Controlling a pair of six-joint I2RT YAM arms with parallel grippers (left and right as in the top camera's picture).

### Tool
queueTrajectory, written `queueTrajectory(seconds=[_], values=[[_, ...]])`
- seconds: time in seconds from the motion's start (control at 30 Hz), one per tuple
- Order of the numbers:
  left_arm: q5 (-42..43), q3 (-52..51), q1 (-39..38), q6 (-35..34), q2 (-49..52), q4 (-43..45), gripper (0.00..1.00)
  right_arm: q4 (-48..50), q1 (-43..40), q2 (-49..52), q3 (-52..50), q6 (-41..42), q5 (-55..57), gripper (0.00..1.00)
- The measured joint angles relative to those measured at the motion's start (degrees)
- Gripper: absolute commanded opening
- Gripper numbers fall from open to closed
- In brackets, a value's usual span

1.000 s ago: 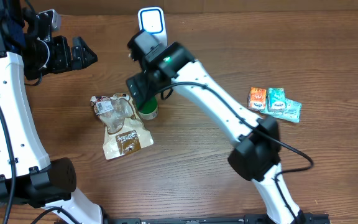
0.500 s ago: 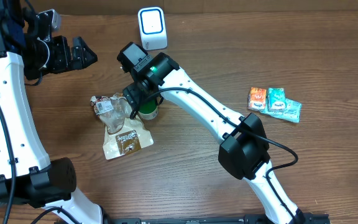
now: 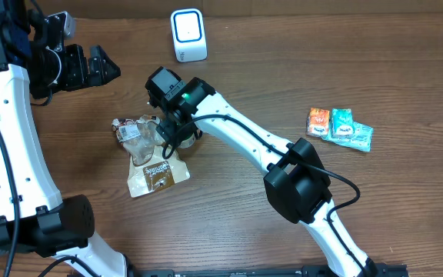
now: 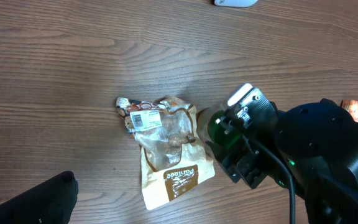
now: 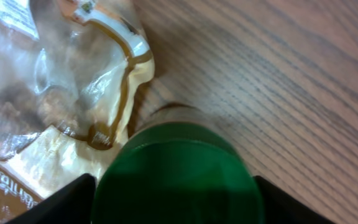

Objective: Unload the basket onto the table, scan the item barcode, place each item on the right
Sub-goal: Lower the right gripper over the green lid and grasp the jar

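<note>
At the near side of the desk (image 3: 229, 231) a tan snack bag (image 3: 154, 165) lies flat, its clear crumpled top pointing away; just beside its right edge the green-lidded jar (image 5: 176, 165) stands upright; the right claw (image 3: 174, 132) hangs straight over it, its fingers (image 5: 67, 200) flanking the lid on both sides, though whether they press on it I cannot tell; well off to the right lie three small packets (image 3: 340, 127), side by side; farther back on the left, the left claw (image 3: 104, 68) hovers spread wide, holding nothing; at the far edge stands the white scanner (image 3: 188, 35).
</note>
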Motion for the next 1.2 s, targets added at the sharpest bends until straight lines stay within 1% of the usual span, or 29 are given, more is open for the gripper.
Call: queueTrajectory(seconds=[0.13,0.33,0.43,0.5,0.53,0.6,0.63,0.7,0.8,0.87,0.97,1.07,1.2], values=[[0.0,0.0,0.0,-0.02,0.0,0.0,1.0,0.22,-0.07,0.0,0.0,0.31,1.36,0.61],[0.0,0.0,0.0,0.0,0.0,-0.02,1.0,-0.28,-0.85,0.0,0.0,6.01,3.32,0.56],[0.0,0.0,0.0,-0.02,0.0,0.0,0.99,-2.86,-2.05,0.0,0.31,13.33,4.59,0.56],[0.0,0.0,0.0,-0.02,0.0,0.0,1.0,-5.4,-3.28,-0.02,0.7,19.45,5.2,0.56],[0.0,0.0,0.0,-0.02,0.0,0.0,1.0,-7.1,-4.37,-0.02,0.92,23.98,5.49,0.56],[0.0,0.0,0.0,-0.02,0.0,0.0,0.99,-8.81,-6.05,-0.04,1.14,29.57,5.42,0.57],[0.0,0.0,0.0,-0.02,0.0,0.0,1.0,-9.86,-7.06,-0.04,1.27,32.5,5.03,0.64],[0.0,0.0,0.0,-0.02,0.0,0.0,1.0,-11.08,-9.31,-0.11,1.36,37.24,3.43,0.75],[0.0,0.0,0.0,-0.02,0.0,0.0,1.0,-12.52,-12.15,0.02,1.33,40.65,0.04,0.86],[0.0,0.0,0.0,0.0,0.0,0.0,1.0,-13.22,-13.64,0.09,1.33,40.52,-1.64,0.9],[0.0,0.0,0.0,0.0,0.0,0.0,0.99,-15.39,-15.13,0.09,1.57,37.62,-3.5,0.94],[0.0,0.0,0.0,-0.02,0.0,-0.02,1.0,-19.76,-15.98,0.52,4.79,29.05,-4.26,1.0],[0.0,0.0,0.0,-0.02,0.0,0.0,1.0,-23.78,-16.59,0.72,12.04,14.71,-3.98,1.0]])
